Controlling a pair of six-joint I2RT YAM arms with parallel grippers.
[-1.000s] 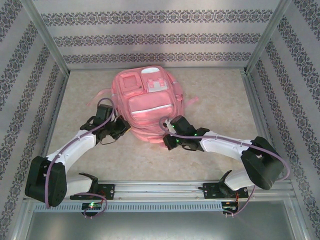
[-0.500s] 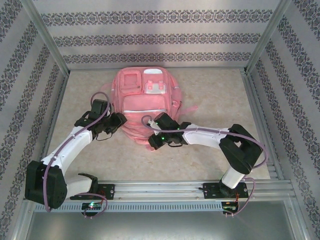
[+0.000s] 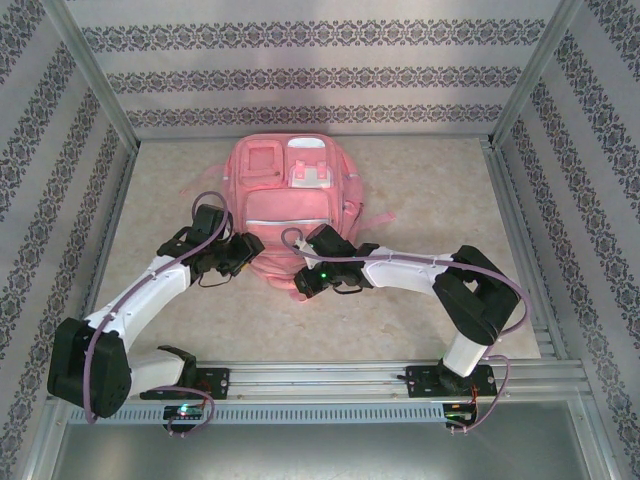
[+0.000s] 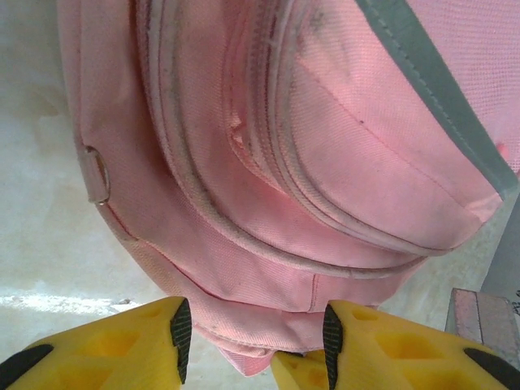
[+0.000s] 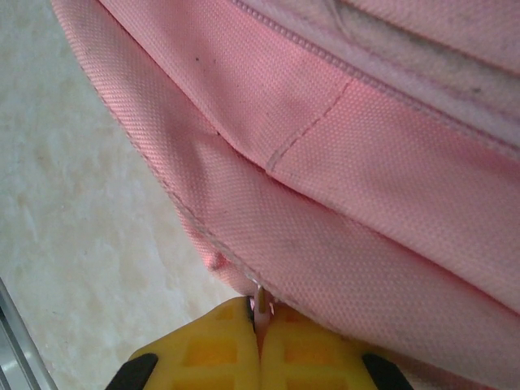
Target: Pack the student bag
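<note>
The student bag [image 3: 290, 195], large and pink with front pockets and white patches, lies flat mid-table. My left gripper [image 3: 250, 252] is at its near left corner. In the left wrist view its yellow fingers [image 4: 130, 345] stand open, and the bag's [image 4: 325, 122] bottom seam lies loosely between them [image 4: 252, 329]. My right gripper [image 3: 300, 285] is at the bag's near edge. In the right wrist view it [image 5: 260, 313] is shut on a small pale zipper pull [image 5: 259, 299] that sticks out of the pink fabric [image 5: 366, 162].
Beige stone-look table [image 3: 430, 190] with patterned walls on three sides and metal frame posts at the corners. A metal rail [image 3: 320, 375] runs along the near edge and carries both arm bases. A pink strap [image 3: 375, 200] trails off the bag's right side.
My left gripper has opened at the bag's corner. The right gripper has moved left along the bag's near edge, still shut. The bag's front has settled flatter.
</note>
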